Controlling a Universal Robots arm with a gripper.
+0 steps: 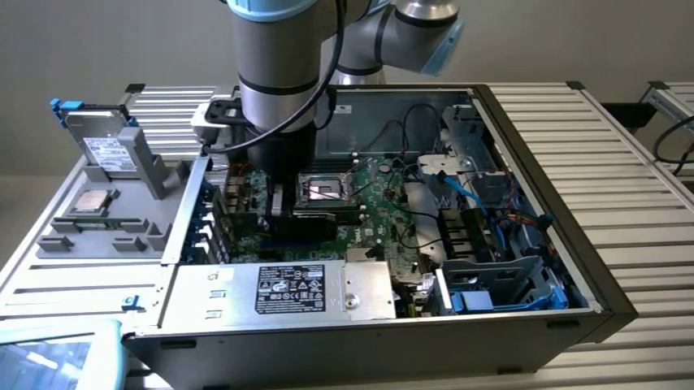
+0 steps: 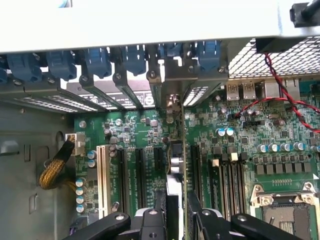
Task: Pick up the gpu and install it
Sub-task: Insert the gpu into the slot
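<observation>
gpu [image 2: 175, 162] clamped upright, edge-on, in tool [image 2: 176, 219], above expansion slots [image 2: 140, 175] at motherboard [image 2: 260, 130] rear edge; card's bottom edge hidden, seating unclear; fingers [image 2: 150, 221] partly cut off; in exterior view card visible below tool

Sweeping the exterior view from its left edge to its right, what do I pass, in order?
hard drive standing in its grey holder → robot arm reaching down into the open case → blue drive cage → slatted table
</observation>
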